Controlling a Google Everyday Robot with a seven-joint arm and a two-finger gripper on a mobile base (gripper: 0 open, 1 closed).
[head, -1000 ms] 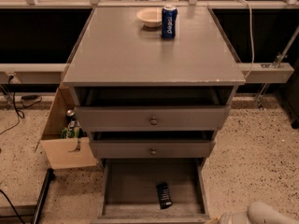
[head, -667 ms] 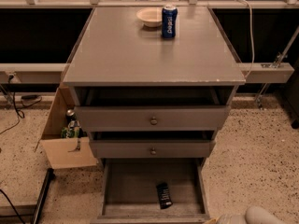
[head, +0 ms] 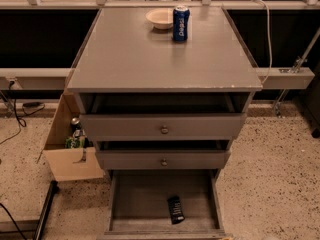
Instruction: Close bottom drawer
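Gone from the lower right corner is the pale rounded part of the robot that showed a second ago; nothing of the arm is in sight now. The tool sits outside the view, so I cannot tell whether it is spread or pressed together.

Bottom drawer (head: 144, 198) stands pulled far out at the foot of the desk (head: 150, 59), its front panel at the lower edge of the view, nearest the robot. It slides front to back, so by my reckoning the push must go straight away from the robot, into the desk. A small dark packet (head: 175, 209) lies flat inside, low enough not to catch.

Two upper drawers (head: 162, 126) sit slightly ajar. On top stand a can (head: 181, 22) and a bowl (head: 160, 19), just beside each other. A cardboard box (head: 70, 159) leans at the left on the speckled floor (head: 280, 174).
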